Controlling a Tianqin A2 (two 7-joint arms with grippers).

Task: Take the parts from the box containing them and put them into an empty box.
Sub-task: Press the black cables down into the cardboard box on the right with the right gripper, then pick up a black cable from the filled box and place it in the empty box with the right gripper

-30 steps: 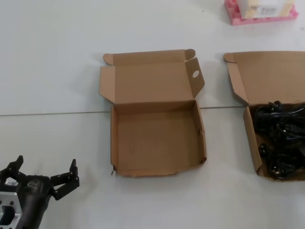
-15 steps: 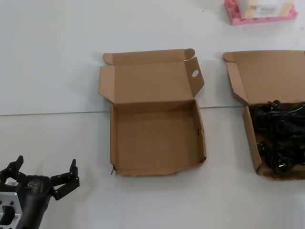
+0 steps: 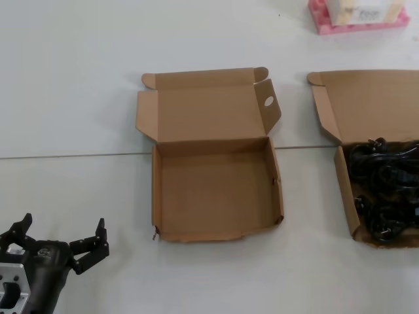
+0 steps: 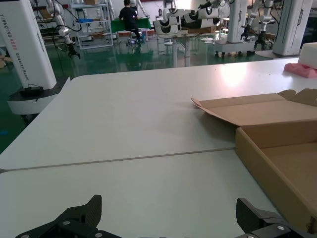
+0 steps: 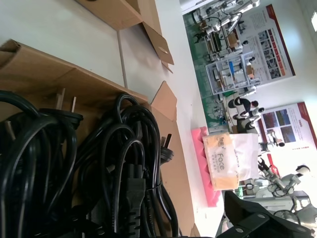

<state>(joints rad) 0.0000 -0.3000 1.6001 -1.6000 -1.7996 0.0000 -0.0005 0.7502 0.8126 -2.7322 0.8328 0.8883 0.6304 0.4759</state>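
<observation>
White table (image 3: 78,85): two cardboard boxes (image 3: 216,190), pink tray (image 3: 327,26).

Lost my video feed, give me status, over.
Left hand open, parked low beside the empty brown cardboard box. Right hand over the black cable bundles in the right-edge brown cardboard box. No obstruction seen.

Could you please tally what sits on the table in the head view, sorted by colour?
Brown: 2, the empty box and the box containing them, both open.
Black: 1 heap of the parts; single cables cannot be counted.
Pink: 1 tray at the far edge.
Total: 4.
</observation>
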